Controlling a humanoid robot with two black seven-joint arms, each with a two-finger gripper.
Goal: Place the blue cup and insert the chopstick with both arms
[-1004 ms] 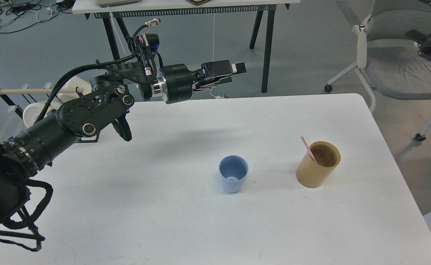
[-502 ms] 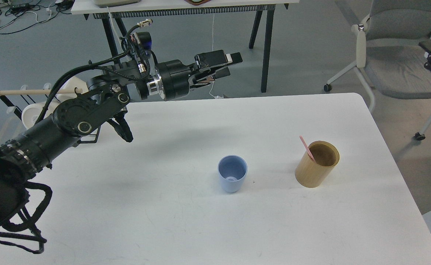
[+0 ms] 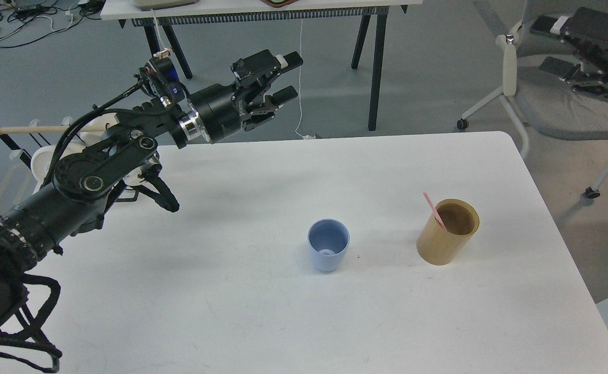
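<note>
A: Two containers stand on the white table (image 3: 231, 311). Where is the blue cup (image 3: 328, 251)?

B: It stands upright near the middle of the table, mouth up, and I see nothing inside. The wooden holder (image 3: 448, 231) is beside it on the right, not touching. One pink chopstick (image 3: 434, 210) leans inside the holder against its left rim, with its long axis tilted up and to the left.

A: And the arms?

B: The left gripper (image 3: 285, 75) hangs in the air beyond the far edge of the table, with its jaws apart and holding nothing. The cup lies below it, toward me and a little to the right, well apart. The right gripper (image 3: 548, 44) is at the top right corner, over the grey chair (image 3: 563, 104). Its jaws also look apart and empty.

A: Which arm is nearer?

B: I judge the left is nearer to the cup, and the right to the holder.
</note>
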